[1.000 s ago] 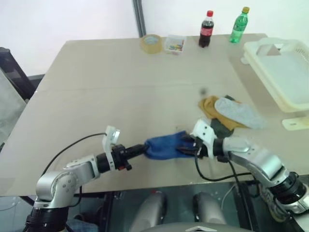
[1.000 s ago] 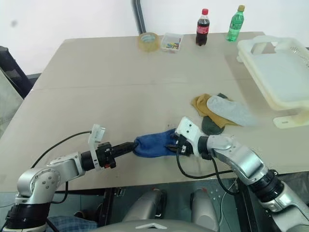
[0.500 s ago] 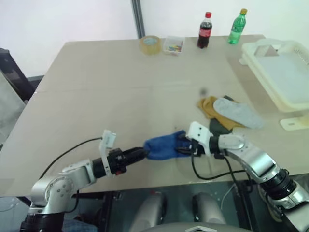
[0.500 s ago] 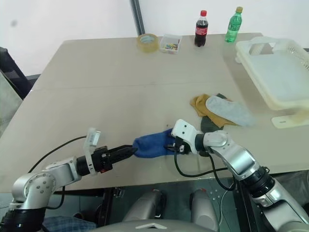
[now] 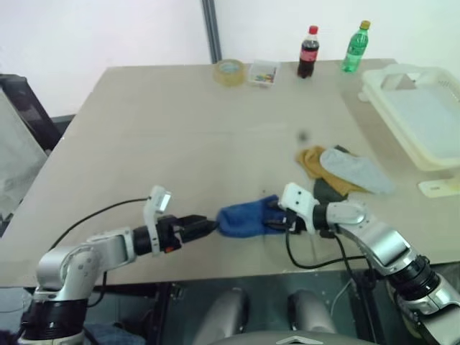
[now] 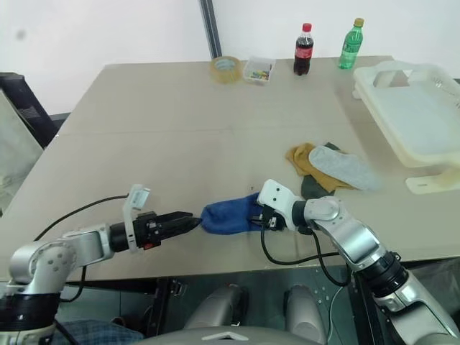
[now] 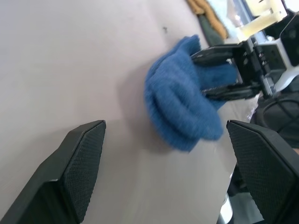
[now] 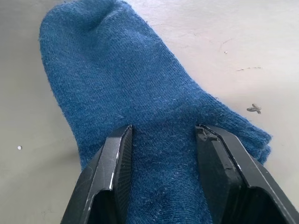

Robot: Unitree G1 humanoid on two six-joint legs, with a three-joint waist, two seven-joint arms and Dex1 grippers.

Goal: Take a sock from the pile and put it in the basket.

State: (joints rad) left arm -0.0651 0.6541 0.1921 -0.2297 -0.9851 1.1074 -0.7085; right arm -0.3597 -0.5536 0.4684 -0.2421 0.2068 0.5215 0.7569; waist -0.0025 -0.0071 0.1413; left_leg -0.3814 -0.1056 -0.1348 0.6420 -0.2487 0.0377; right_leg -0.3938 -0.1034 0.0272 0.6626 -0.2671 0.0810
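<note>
The left gripper [image 6: 185,222] is now standing wide open just short of the sock [image 6: 226,215], its fingers [image 7: 77,175] spread apart with nothing between them; a second ago it was pinching the sock's near end, so it has let go. The right gripper [image 6: 256,215] is gripping the sock's other end, its fingers [image 8: 114,170] closing part-way on the blue cloth. The sock is lying on the table [image 5: 180,129] near the front edge, between the two grippers. The right gripper alone is holding the sock for now, and the sock is not yet lifted.

Beyond it, the pile [image 5: 338,169] is lying loose, a pale grey sock on top of a mustard one. The basket [image 5: 424,122] is sitting well apart at the far right.

At the far edge a tape roll [image 5: 228,72], a small box [image 5: 263,72], a cola bottle [image 5: 308,52] and a green bottle [image 5: 355,47] are standing; their labels are too small to read.
</note>
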